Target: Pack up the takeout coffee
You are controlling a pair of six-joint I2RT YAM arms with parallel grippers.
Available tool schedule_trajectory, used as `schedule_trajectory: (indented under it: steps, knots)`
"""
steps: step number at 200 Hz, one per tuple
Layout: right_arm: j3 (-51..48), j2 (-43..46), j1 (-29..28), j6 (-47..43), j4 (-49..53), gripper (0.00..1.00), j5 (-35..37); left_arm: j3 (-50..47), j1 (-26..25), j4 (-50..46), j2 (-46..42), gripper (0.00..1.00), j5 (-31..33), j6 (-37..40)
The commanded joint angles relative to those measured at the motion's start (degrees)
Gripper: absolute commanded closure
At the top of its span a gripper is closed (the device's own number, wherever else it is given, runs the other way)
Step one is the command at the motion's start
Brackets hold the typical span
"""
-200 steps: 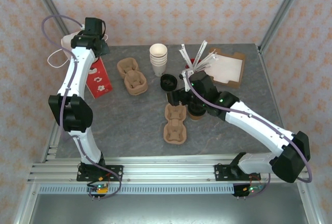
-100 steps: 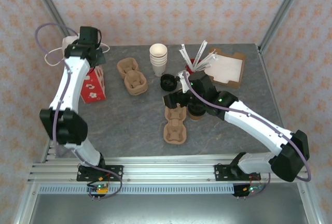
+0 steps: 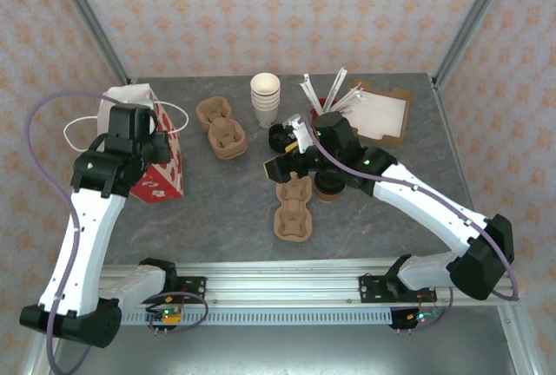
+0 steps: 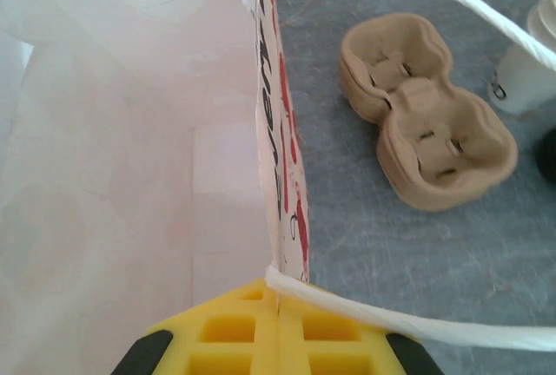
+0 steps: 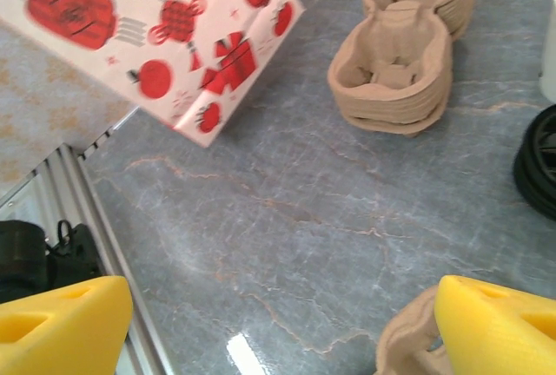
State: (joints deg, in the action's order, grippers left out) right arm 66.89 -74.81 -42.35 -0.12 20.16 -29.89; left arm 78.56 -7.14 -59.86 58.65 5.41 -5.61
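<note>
Left fingers clamp the rim of the open red-and-white paper bag; right fingers gape apart; the takeout coffee stands on the worktop.

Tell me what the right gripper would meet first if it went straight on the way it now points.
Probably the bare table: the open right gripper points down at it, between the bag and the stacked cup trays. Depth is unclear.

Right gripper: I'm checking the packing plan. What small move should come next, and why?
Probably turn the open right gripper toward the takeout coffee beside its wrist: it holds nothing and its camera faces the bag, whose wall the left gripper pinches.
</note>
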Motion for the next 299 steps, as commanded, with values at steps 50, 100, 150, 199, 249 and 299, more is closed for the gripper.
schedule_trajectory:
  steps: [50,100,150,199,249,299]
  knots:
    - [2.8,1.9,5.2,1.7,7.1,0.09,8.9,2.9,-5.4,-6.6,-10.0,1.00,-15.8,6.5]
    - [2.7,2.9,9.5,4.9,9.5,0.09,13.3,3.0,-7.5,-6.5,-10.6,1.00,-28.9,7.9]
    - [1.2,3.5,10.8,6.0,10.4,0.09,15.6,-0.6,-13.7,-4.0,-8.4,1.00,-25.6,7.6]
    - [1.2,3.0,10.8,6.1,12.5,0.09,17.9,-2.2,-19.4,-2.3,-2.8,1.00,-16.8,6.4]
    - [0.9,3.3,10.8,6.4,12.9,0.09,18.6,-3.0,-22.0,0.2,1.0,1.00,-9.9,4.9]
    - [0.3,3.1,10.9,6.4,12.9,0.09,18.7,-4.8,-24.3,3.5,1.7,0.83,-11.2,4.2]
